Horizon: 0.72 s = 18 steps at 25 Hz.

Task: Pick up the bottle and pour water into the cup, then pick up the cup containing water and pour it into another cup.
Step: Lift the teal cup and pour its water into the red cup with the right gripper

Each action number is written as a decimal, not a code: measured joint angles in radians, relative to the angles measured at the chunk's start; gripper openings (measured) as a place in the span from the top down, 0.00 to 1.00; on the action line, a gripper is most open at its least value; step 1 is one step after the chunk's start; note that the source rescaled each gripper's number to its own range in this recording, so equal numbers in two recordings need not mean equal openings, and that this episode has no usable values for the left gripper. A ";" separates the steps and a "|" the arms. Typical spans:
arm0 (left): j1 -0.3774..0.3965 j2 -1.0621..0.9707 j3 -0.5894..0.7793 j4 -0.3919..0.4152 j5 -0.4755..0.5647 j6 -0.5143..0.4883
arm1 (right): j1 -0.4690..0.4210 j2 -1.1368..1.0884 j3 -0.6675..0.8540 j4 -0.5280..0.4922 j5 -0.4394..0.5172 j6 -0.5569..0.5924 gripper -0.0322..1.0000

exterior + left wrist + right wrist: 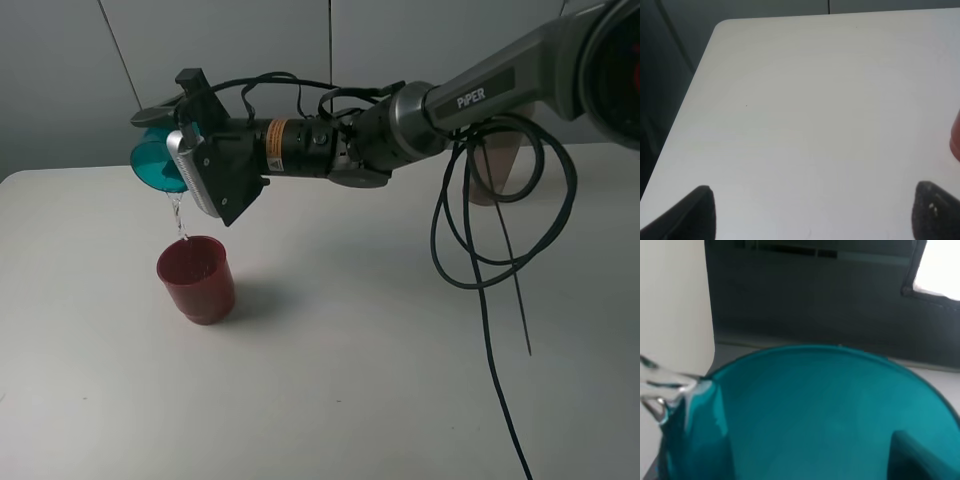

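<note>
The high camera looks down on the table [380,380]; the left wrist camera sees it closer, the right wrist camera presses against the teal cup [815,420].

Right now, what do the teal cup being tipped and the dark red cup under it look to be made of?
The teal cup looks like translucent plastic with a glossy finish: light passes through its wall and highlights show in the right wrist view. The red cup looks like opaque plastic with a duller sheen; its inner wall appears faintly textured, though that is hard to confirm.
</note>
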<state>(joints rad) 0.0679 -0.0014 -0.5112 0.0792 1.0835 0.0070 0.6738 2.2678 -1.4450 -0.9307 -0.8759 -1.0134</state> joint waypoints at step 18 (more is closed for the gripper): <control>0.000 0.000 0.000 0.000 0.000 0.000 | 0.000 0.000 -0.002 -0.024 -0.030 -0.115 0.95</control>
<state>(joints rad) 0.0679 -0.0014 -0.5112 0.0792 1.0835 0.0070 0.6738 2.2678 -1.4473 -0.9543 -0.9055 -1.1280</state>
